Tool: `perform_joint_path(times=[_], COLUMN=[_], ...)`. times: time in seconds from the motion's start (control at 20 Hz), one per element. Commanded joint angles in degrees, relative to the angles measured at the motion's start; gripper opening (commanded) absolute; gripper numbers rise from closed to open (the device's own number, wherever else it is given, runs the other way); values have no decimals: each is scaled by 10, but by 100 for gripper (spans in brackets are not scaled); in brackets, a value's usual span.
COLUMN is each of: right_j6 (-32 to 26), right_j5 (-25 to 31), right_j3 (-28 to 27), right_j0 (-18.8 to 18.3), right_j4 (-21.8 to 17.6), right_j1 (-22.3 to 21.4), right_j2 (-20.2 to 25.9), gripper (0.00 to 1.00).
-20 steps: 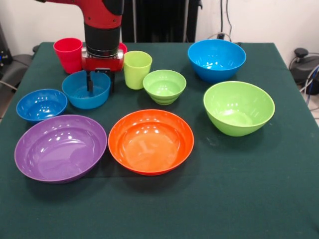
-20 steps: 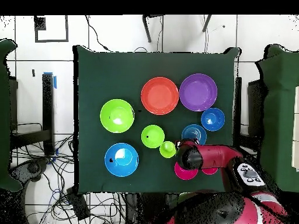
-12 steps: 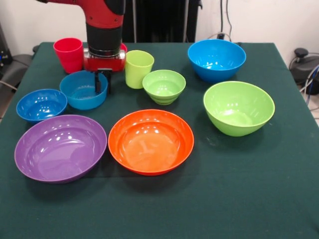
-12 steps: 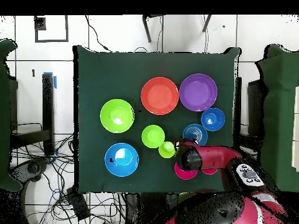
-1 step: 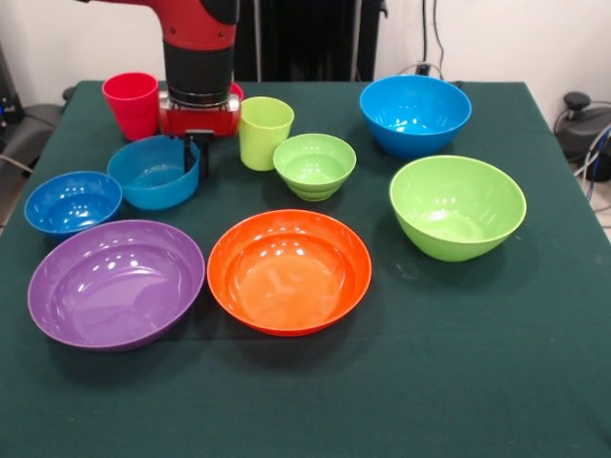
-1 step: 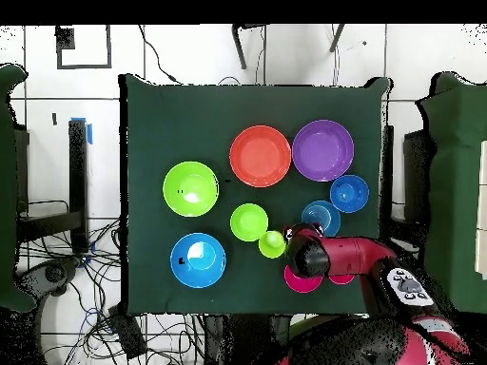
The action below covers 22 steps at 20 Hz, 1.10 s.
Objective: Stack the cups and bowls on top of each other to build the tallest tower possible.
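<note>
The tool (image 5: 195, 153) grips the right rim of the teal bowl (image 5: 151, 173), 1 finger inside and 1 outside. The bowl sits on the counter (image 5: 458, 363) beside a dark-blue bowl (image 5: 72, 201), with the red cup (image 5: 131, 104) and green cup (image 5: 263, 132) behind.

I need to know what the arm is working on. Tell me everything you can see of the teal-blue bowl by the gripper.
The teal-blue bowl is round, glossy, plastic-looking, mid-sized, empty and upright. It sits on the green table between the small dark-blue bowl and the lime cup, behind the purple bowl. The gripper is at its right rim, fingers straddling the wall. Overhead, the arm partly covers it.
</note>
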Motion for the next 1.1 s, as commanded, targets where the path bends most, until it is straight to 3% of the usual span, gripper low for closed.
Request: perform_joint_path(times=[0.05,0.4,0.75,1.1], right_j6=[20,46,55,89], right_j5=[104,128,178,148], right_j3=[16,17,19,43], right_j0=[29,76,110,147], right_j4=[47,75,125,182], right_j1=[-63,-100,-120,-103], right_j2=[67,39,44,67], gripper=[0,0,0,0])
